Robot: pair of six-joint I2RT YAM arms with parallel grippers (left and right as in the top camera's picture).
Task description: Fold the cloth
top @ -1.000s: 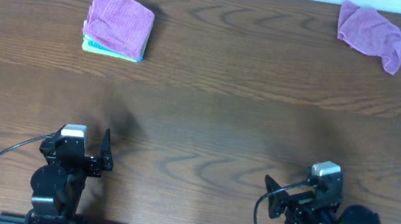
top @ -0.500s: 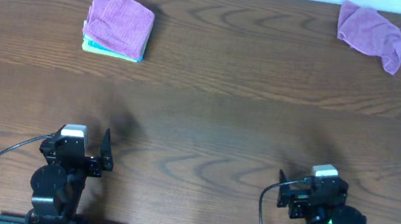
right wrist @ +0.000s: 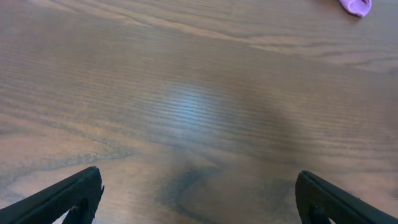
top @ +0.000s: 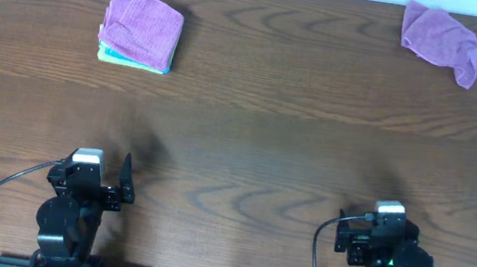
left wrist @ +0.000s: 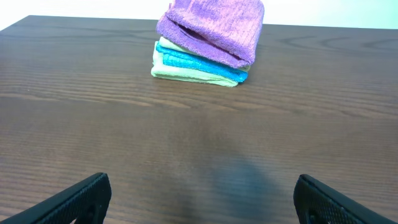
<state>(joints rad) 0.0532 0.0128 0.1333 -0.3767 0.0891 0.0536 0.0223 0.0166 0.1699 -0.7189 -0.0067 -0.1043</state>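
A crumpled purple cloth (top: 439,38) lies at the far right corner of the wooden table (top: 246,144). Only its tip shows in the right wrist view (right wrist: 356,6). My left gripper (top: 97,179) sits near the front left edge; in its wrist view (left wrist: 202,199) the jaws are wide open and empty. My right gripper (top: 381,236) sits near the front right edge; in its wrist view (right wrist: 199,196) the jaws are wide open and empty. Both grippers are far from the purple cloth.
A stack of folded cloths (top: 141,31), purple on top of blue and pale green, sits at the far left, and it also shows straight ahead in the left wrist view (left wrist: 208,43). The table's far edge runs just behind both cloths.
My right arm has swung to the right and settled lower near the front edge, its gripper now pointing across the table. The left arm and the cloths have not moved.
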